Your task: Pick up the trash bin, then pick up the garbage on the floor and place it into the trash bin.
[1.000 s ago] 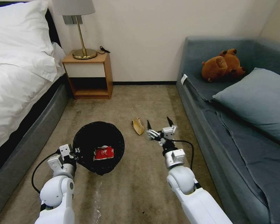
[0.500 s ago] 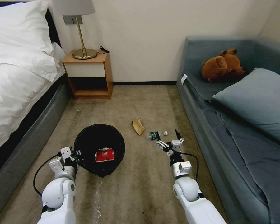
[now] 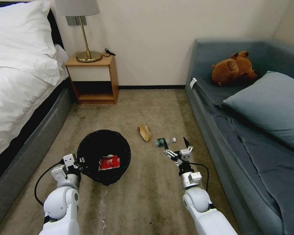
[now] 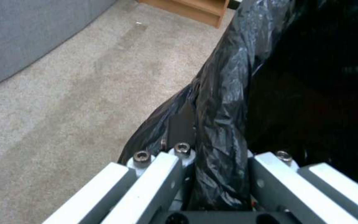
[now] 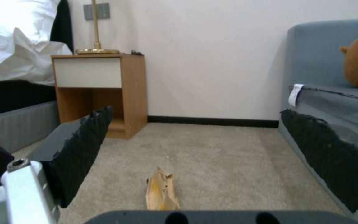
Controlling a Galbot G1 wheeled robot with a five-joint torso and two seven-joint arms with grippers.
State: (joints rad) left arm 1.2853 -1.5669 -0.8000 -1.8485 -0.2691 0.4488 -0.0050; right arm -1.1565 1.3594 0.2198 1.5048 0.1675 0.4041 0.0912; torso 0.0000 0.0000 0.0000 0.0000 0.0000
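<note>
Bottle: lies on the carpet beside the sofa's base, uncovered now that your right gripper has drawn back, fingers spread, empty. Snack packet: just beyond, unmoved. Bin: rim clamped by your left gripper, red wrapper inside. Two pieces remain uncollected.
</note>
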